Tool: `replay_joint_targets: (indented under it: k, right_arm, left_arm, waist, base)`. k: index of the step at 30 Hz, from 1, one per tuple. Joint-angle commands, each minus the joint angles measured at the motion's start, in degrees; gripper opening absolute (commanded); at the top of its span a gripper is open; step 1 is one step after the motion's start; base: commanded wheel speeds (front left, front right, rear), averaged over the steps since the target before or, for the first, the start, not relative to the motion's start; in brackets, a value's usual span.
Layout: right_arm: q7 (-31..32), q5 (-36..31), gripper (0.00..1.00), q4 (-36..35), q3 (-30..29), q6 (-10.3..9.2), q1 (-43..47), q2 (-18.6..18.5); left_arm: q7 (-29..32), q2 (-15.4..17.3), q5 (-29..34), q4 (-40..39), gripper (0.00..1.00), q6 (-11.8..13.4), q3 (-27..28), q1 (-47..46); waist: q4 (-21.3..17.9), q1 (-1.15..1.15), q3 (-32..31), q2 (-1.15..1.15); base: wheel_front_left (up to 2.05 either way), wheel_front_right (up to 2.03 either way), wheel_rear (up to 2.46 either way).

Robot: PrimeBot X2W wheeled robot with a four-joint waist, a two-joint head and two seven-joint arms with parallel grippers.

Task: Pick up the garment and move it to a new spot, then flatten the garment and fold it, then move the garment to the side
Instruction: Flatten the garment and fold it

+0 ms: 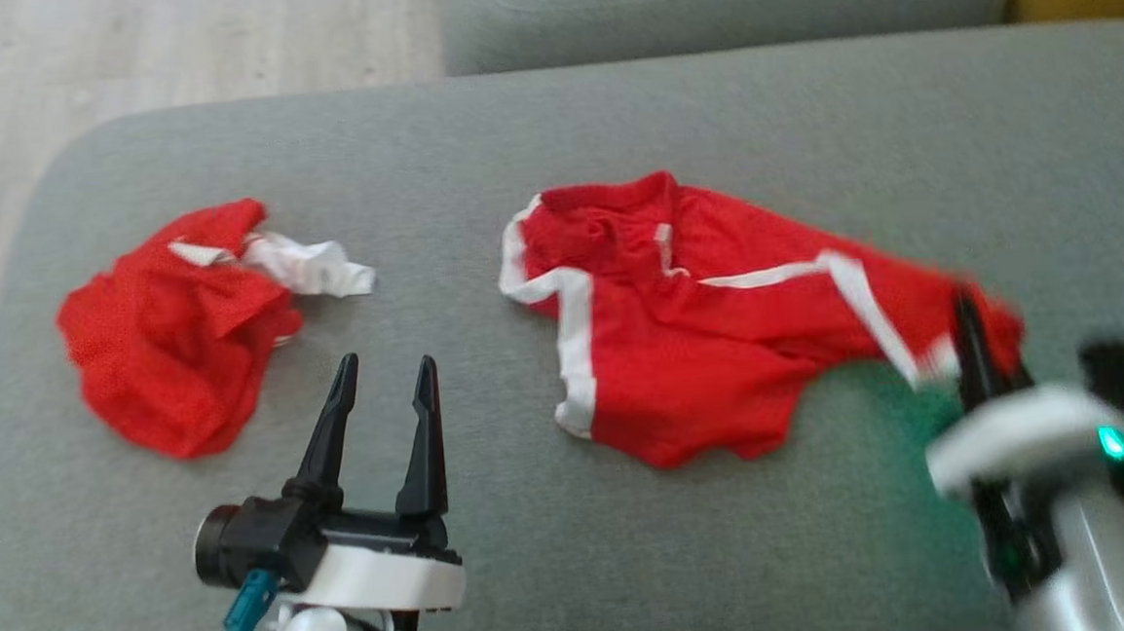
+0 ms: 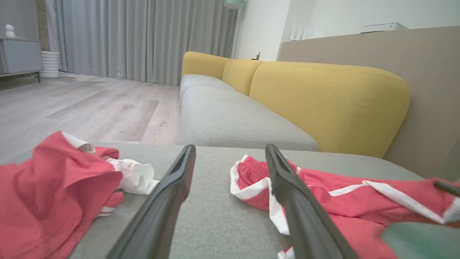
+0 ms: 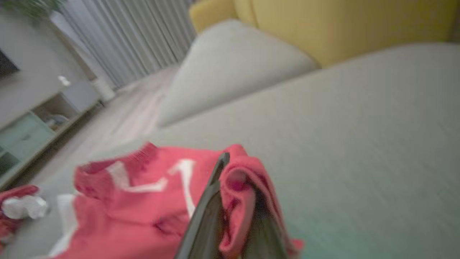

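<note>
**A:** Head view, entries?
**B:** Two red garments lie on the grey cushion (image 1: 608,117). The left gripper (image 1: 386,365) has its fingers apart, holds nothing and is over bare cushion. The crumpled garment (image 1: 174,349) is to its left and the striped garment (image 1: 701,346) to its right; neither touches it. The right gripper (image 1: 968,330) is blurred and clamped on the striped garment's right end. Pale floor (image 1: 116,50) lies beyond the cushion.

**A:** Left wrist view?
**B:** The left gripper (image 2: 230,148) is spread wide with nothing between its fingers. The crumpled garment (image 2: 46,194) is left of them. The striped garment (image 2: 359,212) is to the right, its white-edged corner passing behind the right finger. Ahead are a second grey seat (image 2: 233,118), a yellow backrest (image 2: 323,100) and curtains (image 2: 143,36).

**A:** Right wrist view?
**B:** Blurred. The right gripper (image 3: 237,180) is closed on a bunched red fold of the striped garment (image 3: 143,216). The rest trails left of the fingers on the grey cushion (image 3: 359,126). The crumpled garment (image 3: 14,201) is far left. A cabinet (image 3: 28,122) stands beyond; what is on its open shelf can't be made out.

**A:** Count?
**B:** Two garments, two grippers.
</note>
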Motion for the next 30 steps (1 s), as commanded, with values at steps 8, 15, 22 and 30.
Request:
replay_joint_targets:
  k: [8, 15, 22, 30]
  right_arm:
    - [-0.59, -1.43, 1.0, 4.1, -8.14, 0.42, -0.14, 0.21]
    - [-6.22, 2.11, 1.0, 5.39, -5.82, 0.42, -4.35, 0.21]
    - [-9.93, 3.38, 1.0, -1.14, -0.44, 0.42, -4.54, 0.21]
    - [-11.03, -6.51, 1.0, -11.21, 7.19, 0.42, 1.56, 0.21]
  left_arm:
    - [-0.53, -0.1, 1.5, -1.2, 1.0, -0.86, 2.0, -5.14]
    - [-0.53, -0.1, 1.61, -0.95, 1.0, -0.98, 2.12, -5.73]
    - [-0.53, -0.1, 1.31, -0.94, 1.0, -0.96, 1.96, -5.61]
    - [-0.53, -0.1, 0.84, -1.44, 1.0, -0.71, 1.33, -5.65]
  waist:
    - [-5.88, 0.0, 3.1, 0.0]
    - [-7.14, 0.0, 3.17, 0.0]
    - [-6.83, 0.0, 2.6, 0.0]
    - [-4.44, 0.0, 3.15, 0.0]
  base:
    - [0.0, 0.0, 0.0]
    - [0.0, 0.0, 0.0]
    - [0.0, 0.0, 0.0]
    - [0.0, 0.0, 0.0]
